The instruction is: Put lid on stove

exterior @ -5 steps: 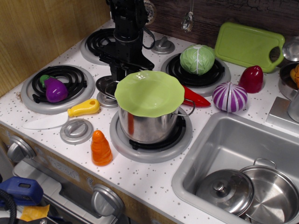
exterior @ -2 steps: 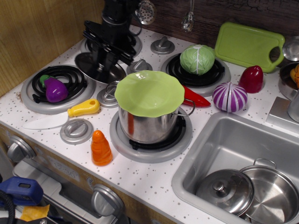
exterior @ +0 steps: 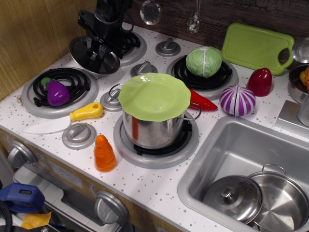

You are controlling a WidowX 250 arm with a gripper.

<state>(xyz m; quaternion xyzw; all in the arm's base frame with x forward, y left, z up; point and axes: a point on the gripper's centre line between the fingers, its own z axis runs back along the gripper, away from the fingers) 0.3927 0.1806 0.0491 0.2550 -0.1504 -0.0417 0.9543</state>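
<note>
Observation.image looks down on the toy stove, and from where I stand the black claw hangs over the far left burner at the back of the counter. The small shiny lid sits right under the claw, dark and mirror-like, tilted a little and overlapping the front left edge of that burner ring. The claw's fingers come down onto the lid's upper side and seem to pinch it, though I cannot tell for certain whether the lid hangs in the grip or already rests on the burner. Well apart, on the near burner, a steel pot stands under a wavy lime-green cover. A purple eggplant lies on the left burner, a green cabbage on the far right one. A yellow-handled knife and an orange carrot lie near the front edge.
</note>
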